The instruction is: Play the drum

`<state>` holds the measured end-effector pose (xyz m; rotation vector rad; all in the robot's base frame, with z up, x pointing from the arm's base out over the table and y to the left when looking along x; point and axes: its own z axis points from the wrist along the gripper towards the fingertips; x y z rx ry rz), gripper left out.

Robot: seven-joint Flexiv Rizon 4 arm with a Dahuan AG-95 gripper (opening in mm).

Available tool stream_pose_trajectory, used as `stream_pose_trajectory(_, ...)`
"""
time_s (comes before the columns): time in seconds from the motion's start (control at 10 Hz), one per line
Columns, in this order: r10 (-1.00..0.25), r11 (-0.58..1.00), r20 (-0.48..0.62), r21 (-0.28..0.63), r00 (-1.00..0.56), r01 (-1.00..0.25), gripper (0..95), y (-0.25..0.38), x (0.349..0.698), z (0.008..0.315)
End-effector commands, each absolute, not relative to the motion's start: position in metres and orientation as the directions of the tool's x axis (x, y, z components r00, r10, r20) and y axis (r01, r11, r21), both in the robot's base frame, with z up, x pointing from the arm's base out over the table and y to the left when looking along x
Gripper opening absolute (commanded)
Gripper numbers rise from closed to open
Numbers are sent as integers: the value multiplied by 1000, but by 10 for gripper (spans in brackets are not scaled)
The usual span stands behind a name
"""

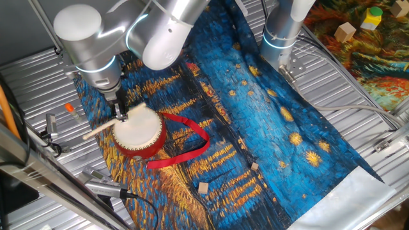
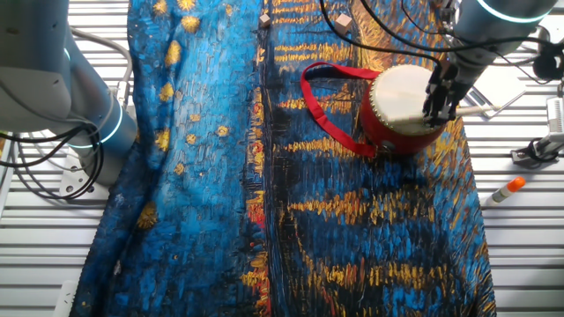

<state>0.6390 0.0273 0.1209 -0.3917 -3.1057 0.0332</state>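
Note:
The drum [image 1: 138, 131] [image 2: 398, 99] stands on the blue painted cloth, cream skin up, red side showing. Its red ribbon strap [image 1: 192, 137] [image 2: 328, 106] loops out over the cloth. My gripper [image 1: 120, 115] [image 2: 438, 104] hangs over the drum's edge and is shut on a thin pale wooden stick [image 1: 99, 131] [image 2: 480, 111]. The stick's handle end points out past the drum toward the metal table. Its other end lies at the skin near the rim; I cannot tell whether it touches.
Two small wooden blocks [image 1: 203, 187] [image 2: 342, 19] lie on the cloth beyond the ribbon. An orange-capped marker [image 1: 69, 108] [image 2: 511, 187] rests on the ribbed metal table. A second arm's base [image 1: 281, 32] [image 2: 92, 123] stands across the cloth. Coloured blocks [image 1: 372, 18] sit farther off.

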Motion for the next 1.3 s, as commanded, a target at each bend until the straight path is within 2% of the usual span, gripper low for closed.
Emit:
stream_pose_trajectory(0.1,249,968,11,-26,-968,249,0,27,639,118)
stream_pose_trajectory(0.3,254,967,22,-18,-967,253,0,27,638,120)
stream_pose_trajectory(0.7,246,964,85,84,-966,253,0,25,616,150)
stream_pose_trajectory(1.1,235,952,117,172,-965,253,0,26,614,151)
stream_pose_trajectory(1.2,236,954,114,160,-965,253,0,26,614,151)
stream_pose_trajectory(1.3,240,962,113,109,-964,252,0,26,614,151)
